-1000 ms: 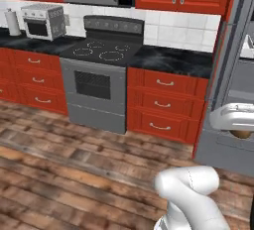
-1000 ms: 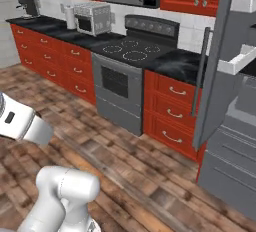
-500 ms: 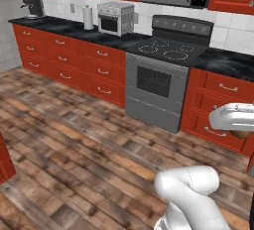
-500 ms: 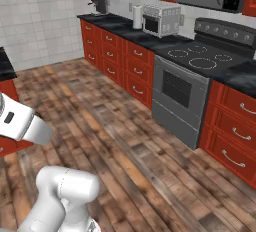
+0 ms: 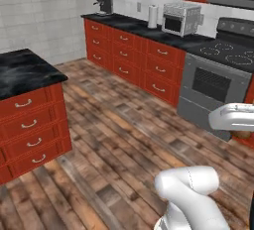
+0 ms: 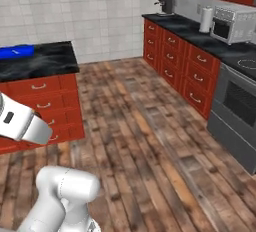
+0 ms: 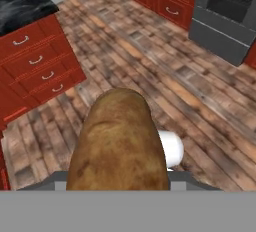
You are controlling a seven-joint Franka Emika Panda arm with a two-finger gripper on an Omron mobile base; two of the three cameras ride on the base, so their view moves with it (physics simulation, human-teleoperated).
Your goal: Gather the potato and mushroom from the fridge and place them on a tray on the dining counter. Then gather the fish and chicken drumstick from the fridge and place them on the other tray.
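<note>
Now our base has swung away from the fridge: ahead-left of our gripper (image 7: 118, 188) the dining counter (image 6: 50, 61) has appeared, carrying a blue tray (image 6: 15, 52). Our jaws stay closed on the potato (image 7: 118, 143).

Rises as a white arm (image 5: 191, 194) from the lower right of the left base view and from the lower left of the right base view, elbow joint bulging low. Reaches forward with a white link (image 5: 232, 117) at the right edge of the left base view. Clamped with the pincer (image 7: 118, 178) around a brown potato (image 7: 117, 143) in the hand view, jaws visible on either side of it, held above wooden floor.
</note>
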